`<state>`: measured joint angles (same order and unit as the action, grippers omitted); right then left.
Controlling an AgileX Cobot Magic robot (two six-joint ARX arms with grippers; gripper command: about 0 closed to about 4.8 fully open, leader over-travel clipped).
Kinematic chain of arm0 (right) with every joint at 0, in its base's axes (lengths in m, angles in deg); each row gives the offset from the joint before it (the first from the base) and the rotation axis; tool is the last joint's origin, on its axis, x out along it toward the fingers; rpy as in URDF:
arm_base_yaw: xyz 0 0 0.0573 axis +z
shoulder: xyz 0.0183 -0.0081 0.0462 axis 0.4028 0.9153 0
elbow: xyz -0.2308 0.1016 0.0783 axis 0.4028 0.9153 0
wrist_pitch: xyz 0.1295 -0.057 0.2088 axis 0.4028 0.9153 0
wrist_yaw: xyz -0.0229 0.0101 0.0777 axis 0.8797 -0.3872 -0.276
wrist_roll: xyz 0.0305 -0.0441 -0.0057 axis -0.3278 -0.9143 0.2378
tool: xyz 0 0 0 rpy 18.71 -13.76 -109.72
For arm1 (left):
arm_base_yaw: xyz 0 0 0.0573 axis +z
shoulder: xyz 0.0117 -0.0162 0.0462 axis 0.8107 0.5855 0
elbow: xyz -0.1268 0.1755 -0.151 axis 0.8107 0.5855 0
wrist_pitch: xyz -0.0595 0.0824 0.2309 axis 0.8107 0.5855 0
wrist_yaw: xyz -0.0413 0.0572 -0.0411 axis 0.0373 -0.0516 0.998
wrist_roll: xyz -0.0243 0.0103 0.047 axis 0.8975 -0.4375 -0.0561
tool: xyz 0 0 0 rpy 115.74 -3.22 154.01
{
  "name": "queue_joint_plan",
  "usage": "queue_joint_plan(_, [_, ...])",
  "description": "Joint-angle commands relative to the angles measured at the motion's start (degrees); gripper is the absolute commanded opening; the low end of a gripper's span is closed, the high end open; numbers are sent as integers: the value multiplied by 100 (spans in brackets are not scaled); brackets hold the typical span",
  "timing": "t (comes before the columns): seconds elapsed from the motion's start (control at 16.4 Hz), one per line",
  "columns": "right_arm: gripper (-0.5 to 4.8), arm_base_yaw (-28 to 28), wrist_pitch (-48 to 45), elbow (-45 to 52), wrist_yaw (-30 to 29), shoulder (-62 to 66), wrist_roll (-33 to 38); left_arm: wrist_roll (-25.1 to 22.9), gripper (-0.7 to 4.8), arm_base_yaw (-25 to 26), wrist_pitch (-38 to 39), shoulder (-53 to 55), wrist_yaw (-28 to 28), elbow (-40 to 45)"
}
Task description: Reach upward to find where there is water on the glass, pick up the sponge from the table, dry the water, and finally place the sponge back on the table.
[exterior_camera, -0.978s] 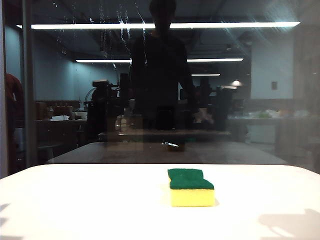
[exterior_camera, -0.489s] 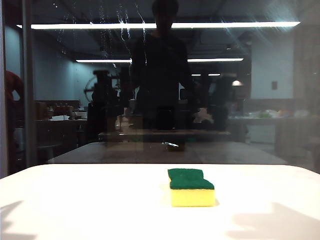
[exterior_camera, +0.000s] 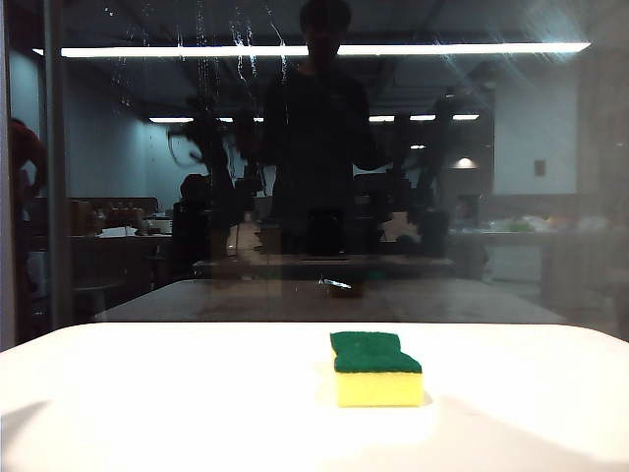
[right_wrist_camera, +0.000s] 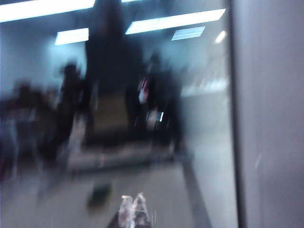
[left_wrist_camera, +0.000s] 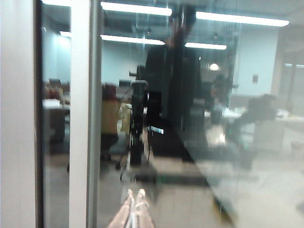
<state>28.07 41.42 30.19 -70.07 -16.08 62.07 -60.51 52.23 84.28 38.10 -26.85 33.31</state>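
The yellow sponge [exterior_camera: 377, 369] with its green top lies on the white table [exterior_camera: 147, 393], a little right of centre. Behind the table stands the dark glass [exterior_camera: 511, 197]. Thin whitish water streaks [exterior_camera: 241, 44] run down its upper left part. Neither gripper shows directly in the exterior view; only dim arm reflections appear in the pane. In the left wrist view my left gripper [left_wrist_camera: 135, 192] is shut and empty, pointing at the glass [left_wrist_camera: 213, 95]. The blurred right wrist view has my right gripper [right_wrist_camera: 132, 197] shut with nothing in it, facing the glass [right_wrist_camera: 142, 95].
A grey vertical frame post [exterior_camera: 54, 177] borders the pane on the left, and it looks broad and pale [left_wrist_camera: 80, 118] from the left wrist. A pale wall or frame [right_wrist_camera: 270, 118] fills one side of the right wrist view. A standing person's silhouette [exterior_camera: 319, 128] is mirrored in the pane.
Both arms' reflections in the glass have climbed higher, and their shadows on the table's front edge have spread and softened. The sponge has stayed put.
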Motion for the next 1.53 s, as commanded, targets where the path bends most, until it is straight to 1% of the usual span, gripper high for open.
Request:
queue_joint_plan(0.06, [-9, 2, 407, -1419, 85, 887, 68, -7, -6, 0, 168, 1202, 245, -1624])
queue_joint_plan(0.24, [-9, 2, 940, -2898, 61, 2105, 76, -4, -6, 0, 310, 2424, 678, -3110])
queue_joint_plan(0.31, [-9, 2, 1062, -3541, -20, 2649, 85, -4, -6, 0, 367, 2999, 710, -3783])
queue_joint_plan(0.43, [-9, 4, 1132, -4546, -348, 3515, 85, 0, -6, 0, 496, 3834, 719, -4704])
queue_joint_plan(0.55, [-9, 4, 1137, -5565, -664, 4406, 87, 20, -6, 0, 610, 4586, 955, -5530])
queue_joint_plan(0.61, [-9, 4, 1174, -5974, -763, 4758, 98, 20, -6, 0, 702, 4931, 977, -5908])
queue_joint_plan(0.67, [-9, 4, 1290, -6487, -909, 5171, 221, 20, -6, 0, 748, 5257, 1058, -6251])
queue_joint_plan(0.79, [-9, 4, 1742, -7357, -1073, 5880, 358, 39, -6, 0, 929, 5862, 1056, -6924])
queue_joint_plan(0.92, [-9, 4, 2398, -8599, -1311, 6841, 358, 37, -6, -2, 1139, 6432, 1056, -7602])
queue_joint_plan(0.98, [-9, 4, 2494, -9066, -1375, 7211, 358, 37, -6, 0, 1296, 6664, 1056, -7923])
queue_joint_plan(1.1, [-9, 4, 2494, -9812, -1394, 7792, 358, 39, -6, 0, 1342, 6959, 1054, -8327])
queue_joint_plan(1.22, [-9, 4, 2494, -10286, -1412, 8168, 358, 39, -6, 0, 1419, 7167, 1036, -8607])
queue_joint_plan(1.53, [-9, 2, 2487, -10415, -1412, 8391, 341, 35, -6, 0, 1425, 7462, 992, -8708])
